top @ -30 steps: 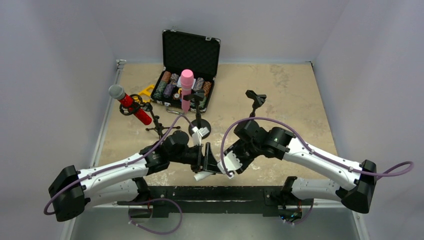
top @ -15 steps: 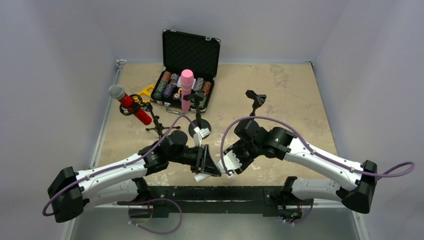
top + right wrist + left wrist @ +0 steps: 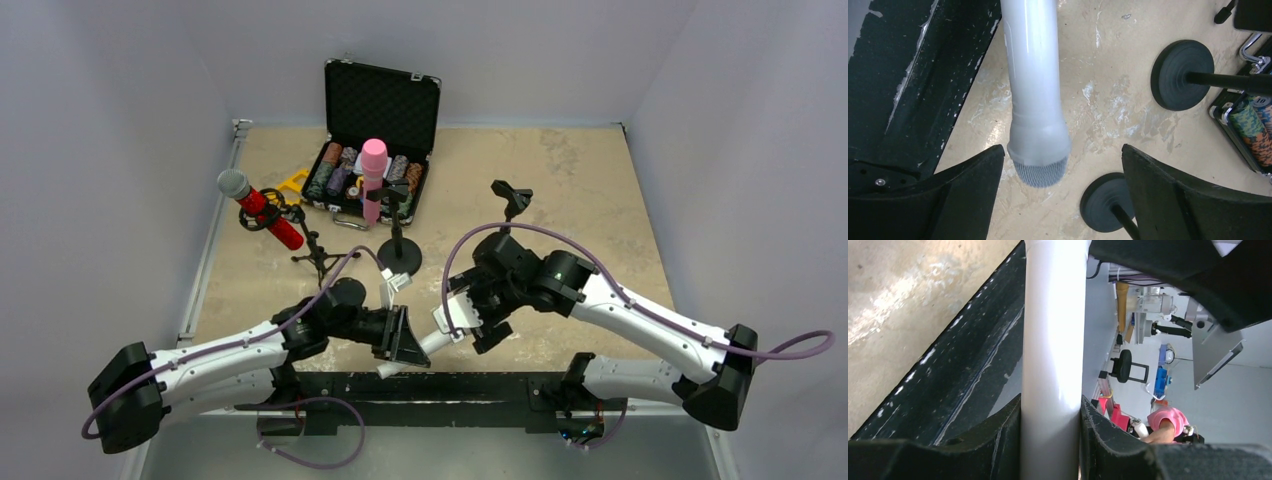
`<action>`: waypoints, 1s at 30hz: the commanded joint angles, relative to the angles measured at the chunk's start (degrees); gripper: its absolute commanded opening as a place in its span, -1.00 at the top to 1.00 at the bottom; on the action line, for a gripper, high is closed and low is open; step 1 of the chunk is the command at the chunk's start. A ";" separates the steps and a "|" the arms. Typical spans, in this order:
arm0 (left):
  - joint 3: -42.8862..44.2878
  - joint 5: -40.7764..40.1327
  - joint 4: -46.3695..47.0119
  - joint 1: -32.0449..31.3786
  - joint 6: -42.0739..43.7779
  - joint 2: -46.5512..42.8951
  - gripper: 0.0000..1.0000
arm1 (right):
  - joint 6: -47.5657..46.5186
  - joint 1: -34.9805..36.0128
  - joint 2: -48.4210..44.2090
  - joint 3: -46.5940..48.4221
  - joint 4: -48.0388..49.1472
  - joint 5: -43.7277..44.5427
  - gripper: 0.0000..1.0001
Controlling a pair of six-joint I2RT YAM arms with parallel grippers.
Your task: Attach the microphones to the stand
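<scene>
Right gripper (image 3: 1063,165) widened; left gripper (image 3: 1050,427) clamps white microphone (image 3: 1033,75) at edge (image 3: 470,383).

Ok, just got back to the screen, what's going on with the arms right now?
The left gripper is shut on the handle of the white microphone. The right gripper is open, its jaws standing either side of the microphone's grey head without touching it. The red microphone and the pink microphone are already mounted upright at the back. The clip of the third stand is empty.
</scene>
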 commanded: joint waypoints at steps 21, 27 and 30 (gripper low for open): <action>-1.79 -8.67 4.81 -4.57 25.01 -13.49 1.00 | 12.25 -36.65 -22.30 -0.50 1.18 -31.96 -0.97; 1.57 -12.06 3.75 -5.61 35.89 -13.37 1.00 | 19.27 -43.94 -24.94 1.15 3.49 -31.17 -0.97; 2.52 -14.18 3.85 -5.61 39.17 -12.67 1.00 | 22.76 -47.71 -24.94 2.98 4.68 -32.33 -0.97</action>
